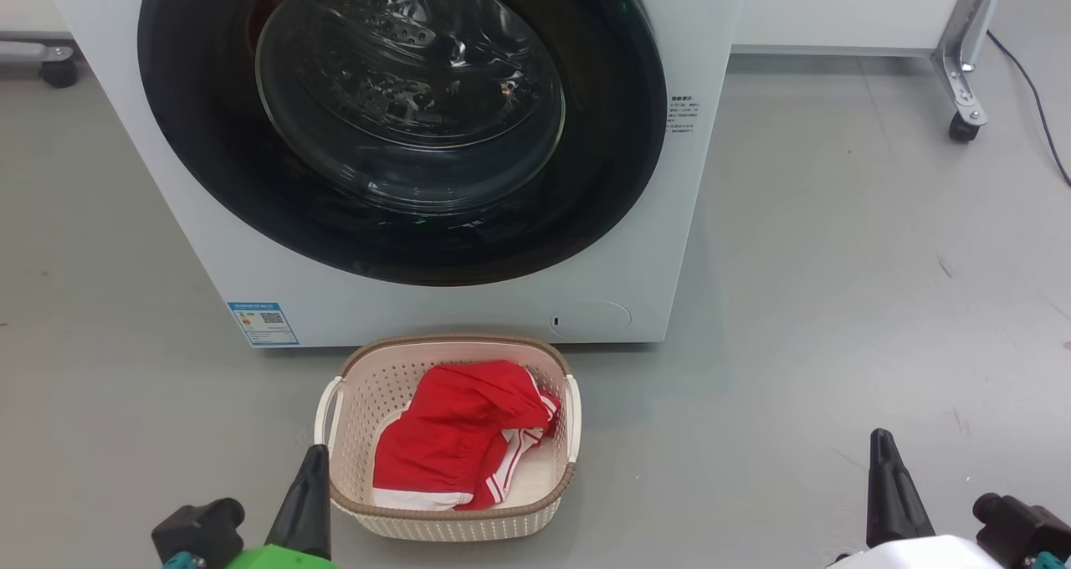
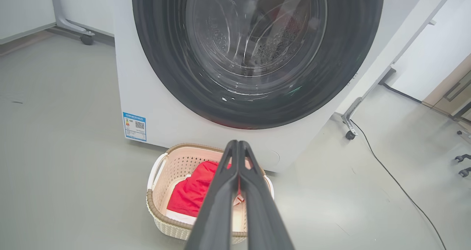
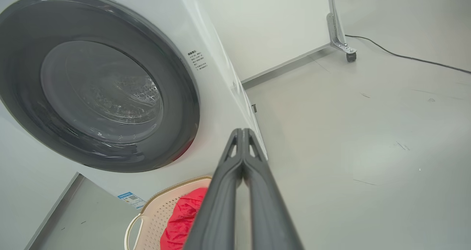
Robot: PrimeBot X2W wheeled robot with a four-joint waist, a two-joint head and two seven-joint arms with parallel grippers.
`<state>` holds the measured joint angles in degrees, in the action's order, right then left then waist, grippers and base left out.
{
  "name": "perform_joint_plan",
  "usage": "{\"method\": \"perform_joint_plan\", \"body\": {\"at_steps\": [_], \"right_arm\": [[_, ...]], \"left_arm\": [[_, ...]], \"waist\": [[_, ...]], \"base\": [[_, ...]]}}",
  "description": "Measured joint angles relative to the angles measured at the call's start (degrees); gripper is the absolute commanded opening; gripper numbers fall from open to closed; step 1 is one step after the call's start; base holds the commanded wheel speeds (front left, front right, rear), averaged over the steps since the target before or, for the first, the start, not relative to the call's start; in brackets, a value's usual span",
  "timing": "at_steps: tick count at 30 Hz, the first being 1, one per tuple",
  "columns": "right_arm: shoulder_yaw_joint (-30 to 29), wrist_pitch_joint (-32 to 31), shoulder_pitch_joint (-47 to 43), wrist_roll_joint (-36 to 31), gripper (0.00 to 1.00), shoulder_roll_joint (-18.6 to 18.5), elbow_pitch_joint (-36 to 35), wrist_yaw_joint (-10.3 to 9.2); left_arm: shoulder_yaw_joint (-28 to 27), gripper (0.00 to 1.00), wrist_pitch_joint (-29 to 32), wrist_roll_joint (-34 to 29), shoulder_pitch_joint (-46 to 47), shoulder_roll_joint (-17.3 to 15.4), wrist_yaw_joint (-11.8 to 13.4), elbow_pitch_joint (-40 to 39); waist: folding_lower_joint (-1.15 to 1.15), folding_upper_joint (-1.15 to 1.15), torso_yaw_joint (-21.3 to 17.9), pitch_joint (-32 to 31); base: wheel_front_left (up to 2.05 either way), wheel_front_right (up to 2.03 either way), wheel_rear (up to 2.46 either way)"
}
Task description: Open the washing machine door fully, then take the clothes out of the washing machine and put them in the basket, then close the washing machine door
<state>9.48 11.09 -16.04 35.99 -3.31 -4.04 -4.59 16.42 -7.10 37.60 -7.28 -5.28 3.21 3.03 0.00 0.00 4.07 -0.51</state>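
Left gripper [image 2: 236, 143] and right gripper [image 3: 241, 131] each have their long dark fingers pressed together on nothing. Between them, just beside the left one, sits the small cream perforated plastic basket [image 1: 456, 340] with the bright red, white-trimmed fabric clothes [image 1: 452, 435] piled inside. Beyond both fingertips, the round glass door with its glossy black rim [image 1: 209, 134] looks flush against the big white washing machine [image 1: 686, 217]. All steps seem done; the care now is to draw the arms off without nudging the basket.
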Motion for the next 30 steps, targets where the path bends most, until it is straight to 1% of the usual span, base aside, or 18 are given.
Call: {"method": "perform_joint_plan", "body": {"at_steps": [9, 12, 14, 27, 30], "right_arm": [[-1.34, -1.32, 1.92, 7.48, 0.00, -0.48, 1.41, 0.99], [-1.76, -2.04, 2.57, 9.94, 0.00, -0.62, 2.09, 1.03], [-2.01, -2.31, 3.00, 11.54, 0.00, -0.78, 2.47, 1.55], [-3.68, -4.32, 5.80, 22.12, 0.00, -1.33, 5.30, 3.14], [-4.19, -4.83, 6.77, 25.40, 0.00, -1.57, 6.28, 3.86]], "left_arm": [[-1.88, 0.00, 1.22, 7.13, 0.30, -0.10, -0.57, 0.80], [-2.49, 0.00, 1.76, 9.18, 0.54, -0.13, -1.07, 1.18], [-2.98, 0.00, 1.83, 11.05, 0.94, -0.16, -1.19, 1.40], [-5.44, 0.00, 3.43, 21.17, 2.64, -0.44, -2.85, 3.15], [-6.21, 0.00, 3.61, 24.17, 2.96, -0.48, -3.14, 3.78]], "waist": [[0.00, 0.00, -0.48, 0.12], [0.00, 0.00, -0.64, 0.15], [0.00, 0.00, -0.74, 0.18], [0.00, 0.00, -1.44, 0.31], [0.00, 0.00, -1.66, 0.35]], "base": [[0.00, 0.00, 0.00], [0.00, 0.00, 0.00], [0.00, 0.00, 0.00], [0.00, 0.00, 0.00], [0.00, 0.00, 0.00]]}}
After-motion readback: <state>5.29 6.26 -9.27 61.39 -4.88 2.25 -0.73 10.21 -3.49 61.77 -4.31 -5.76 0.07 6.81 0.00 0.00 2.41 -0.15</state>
